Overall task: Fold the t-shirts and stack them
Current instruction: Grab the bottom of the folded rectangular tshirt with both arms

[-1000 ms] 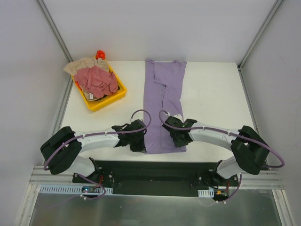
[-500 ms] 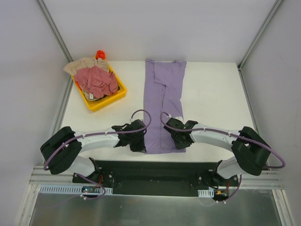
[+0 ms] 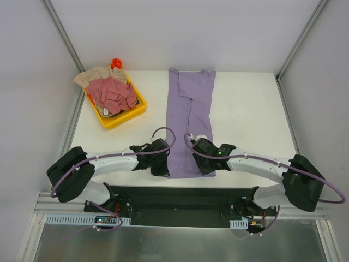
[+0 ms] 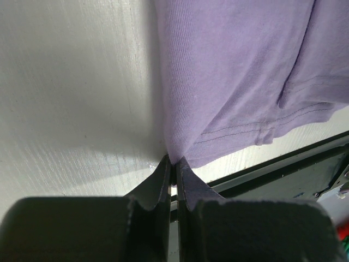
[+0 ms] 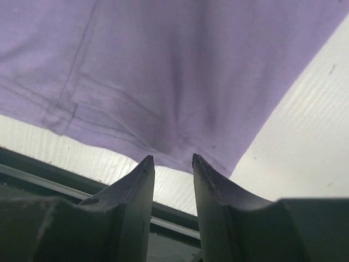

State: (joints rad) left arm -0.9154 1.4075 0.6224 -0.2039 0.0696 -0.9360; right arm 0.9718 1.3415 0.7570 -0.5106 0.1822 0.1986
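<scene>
While the left gripper (image 4: pixel 173 164) is pinched tight on the near-left hem corner of the lavender t-shirt (image 3: pixel 190 109), a long strip down the middle of the table (image 3: pixel 251 114), the right gripper (image 5: pixel 172 159) stands spread at the near-right hem. I'd want it pushed in deeper to catch every layer before closing, so both corners lift level and carry evenly toward the far end.

Left arm (image 3: pixel 109 162): white link shells between bulky black joint housings.
Right arm (image 3: pixel 256 161): identical white-and-black build; small green light (image 3: pixel 219 153) near the wrist.
Cables (image 3: pixel 163 130): lavender-grey, looped over each wrist, running along the links.
Left gripper (image 4: pixel 173 164): matte black fingers (image 4: pixel 157 188), tapered, rough-edged.
Right gripper (image 5: pixel 172 158): matte black fingers, curved inner faces.
Base plate (image 3: pixel 174 203): black, with red wiring.
</scene>
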